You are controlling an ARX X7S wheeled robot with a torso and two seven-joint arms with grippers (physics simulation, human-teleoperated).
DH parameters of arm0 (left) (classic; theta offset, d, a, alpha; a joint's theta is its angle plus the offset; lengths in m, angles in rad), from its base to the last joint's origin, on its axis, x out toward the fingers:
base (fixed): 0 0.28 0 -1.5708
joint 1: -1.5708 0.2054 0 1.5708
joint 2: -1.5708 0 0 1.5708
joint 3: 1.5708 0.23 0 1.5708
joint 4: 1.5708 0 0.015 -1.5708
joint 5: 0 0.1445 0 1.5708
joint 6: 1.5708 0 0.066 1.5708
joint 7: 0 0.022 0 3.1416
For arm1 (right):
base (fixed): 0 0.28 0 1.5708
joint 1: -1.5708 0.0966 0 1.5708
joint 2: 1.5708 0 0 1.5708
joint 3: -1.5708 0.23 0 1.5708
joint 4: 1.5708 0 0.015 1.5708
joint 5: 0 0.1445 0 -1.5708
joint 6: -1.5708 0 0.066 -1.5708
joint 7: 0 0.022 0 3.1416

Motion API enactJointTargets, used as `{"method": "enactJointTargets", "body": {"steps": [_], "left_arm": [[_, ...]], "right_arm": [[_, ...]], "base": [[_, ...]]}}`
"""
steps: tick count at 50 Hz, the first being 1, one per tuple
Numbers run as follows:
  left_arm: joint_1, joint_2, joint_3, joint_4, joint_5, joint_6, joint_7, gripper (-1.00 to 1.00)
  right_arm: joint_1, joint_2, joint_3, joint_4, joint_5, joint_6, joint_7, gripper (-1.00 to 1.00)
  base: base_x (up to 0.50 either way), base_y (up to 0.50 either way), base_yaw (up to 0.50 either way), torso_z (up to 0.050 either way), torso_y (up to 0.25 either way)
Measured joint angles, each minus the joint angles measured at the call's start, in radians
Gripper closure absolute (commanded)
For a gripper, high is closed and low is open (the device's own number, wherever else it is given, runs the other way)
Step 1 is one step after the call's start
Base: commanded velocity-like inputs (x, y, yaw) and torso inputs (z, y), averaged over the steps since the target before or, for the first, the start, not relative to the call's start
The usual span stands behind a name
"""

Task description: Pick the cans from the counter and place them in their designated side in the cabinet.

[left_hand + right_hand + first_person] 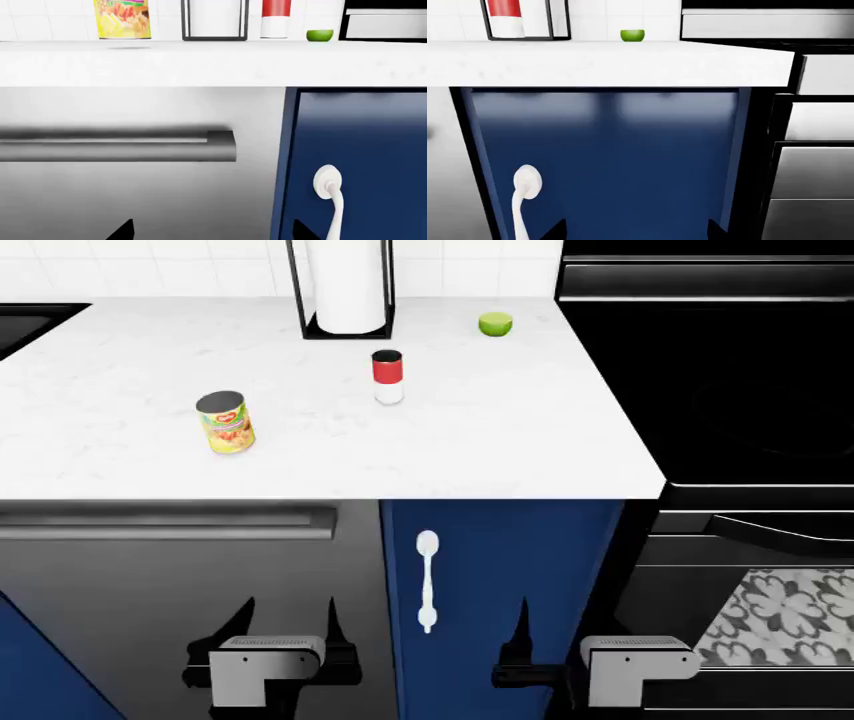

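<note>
White marble-look counter (120, 450) with faint grey veins and a thick square edge fills most of what we see from the head. To its right sits the black stove (721, 390). Under the counter edge: a grey steel panel with a horizontal bar handle (167, 525) on the left, then a navy blue cabinet door (534, 560), closed, with a white vertical handle (427, 580).

At the back of the counter, a white paper-towel roll in a black wire holder (347, 285) stands by the tiled wall.

Both cans are on the counter, upright and well apart from each other. The yellow-labelled tin with fruit picture and grey lid (226, 422) stands left of centre, nearer the front edge. The slimmer red-and-white can with dark top (387, 377) stands further back, just in front of the roll holder. A green lime (495, 324) lies to the right, near the stove.

Our left tool (287, 625) and right tool (554, 625) hang low in front of the cabinet fronts, below counter level. Both have their fingers spread apart and nothing between them; neither touches a can.
</note>
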Motion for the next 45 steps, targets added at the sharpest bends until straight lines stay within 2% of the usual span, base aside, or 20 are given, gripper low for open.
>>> {"method": "enactJointTargets", "body": {"steps": [18, 42, 45], "left_arm": [[0.0, -0.042, 0.037, -0.015, -0.037, 0.027, -0.031, -1.0], [-0.009, -0.084, 0.075, -0.038, -0.062, 0.048, -0.07, -1.0], [-0.009, -0.092, 0.077, -0.04, -0.064, 0.05, -0.075, -1.0]], "right_arm": [[0.009, 0.036, -0.052, 0.01, 0.001, 0.001, 0.056, -1.0], [0.021, 0.072, -0.099, 0.033, 0.028, -0.032, 0.101, -1.0], [0.021, 0.072, -0.107, 0.034, 0.026, -0.035, 0.107, -1.0]], "base": [[0.0, 0.0, 0.0, 0.0, 0.0], [0.07, 0.5, 0.0, 0.0, 0.0], [0.0, 0.0, 0.0, 0.0, 0.0]]}}
